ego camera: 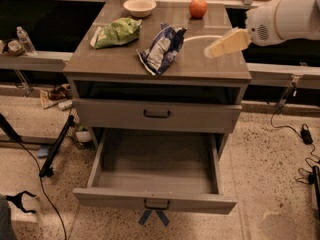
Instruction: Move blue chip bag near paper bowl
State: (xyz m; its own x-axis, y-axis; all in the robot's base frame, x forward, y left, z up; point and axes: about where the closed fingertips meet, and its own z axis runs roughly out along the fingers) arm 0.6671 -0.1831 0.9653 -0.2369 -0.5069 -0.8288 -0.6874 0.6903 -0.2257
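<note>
Blue chip bag [162,49] photographed lying mid-top on the cabinet [210,66], apart from the paper bowl [139,6] at the back edge, green bag [116,32] just beside, apple [198,8] at the rear, gripper [214,48] poised above the right side, open or closed impossible to tell.

A robotics test lab: a lone grey drawer cabinet [157,66] stands on a speckled terrazzo floor [270,184], its bottom drawer [155,204] pulled open, with a cross of blue tape [155,217] stuck to the floor just before it. Loose cables [295,131] trail at right and a black stand leg [55,149] leans at left. The robot's gripper [227,43] hangs over the cabinet top's right edge.
</note>
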